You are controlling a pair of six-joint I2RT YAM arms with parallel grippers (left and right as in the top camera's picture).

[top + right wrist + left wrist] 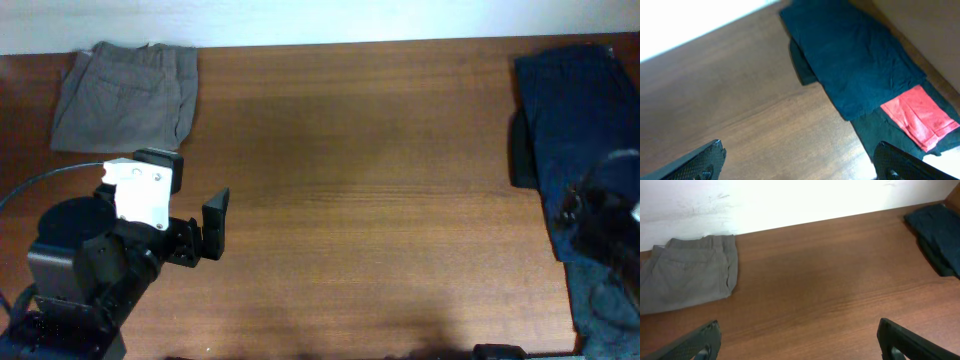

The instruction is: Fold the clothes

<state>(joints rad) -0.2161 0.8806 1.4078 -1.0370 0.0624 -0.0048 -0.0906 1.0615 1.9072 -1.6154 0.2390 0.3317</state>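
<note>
Folded grey-khaki shorts (125,95) lie at the table's far left corner; they also show in the left wrist view (687,277). A pile of navy-blue and dark garments (580,130) lies along the right edge; the right wrist view shows the navy piece (850,60) over a dark one with a red piece (920,116) beside it. My left gripper (212,225) is open and empty above bare wood, in front of the shorts (800,340). My right gripper (797,160) is open and empty; its arm shows blurred over the pile's near end (610,215).
The brown wooden table (360,180) runs between the two piles. A white wall (790,200) stands behind the far edge. The left arm's wrist (70,270) and a cable fill the front left corner.
</note>
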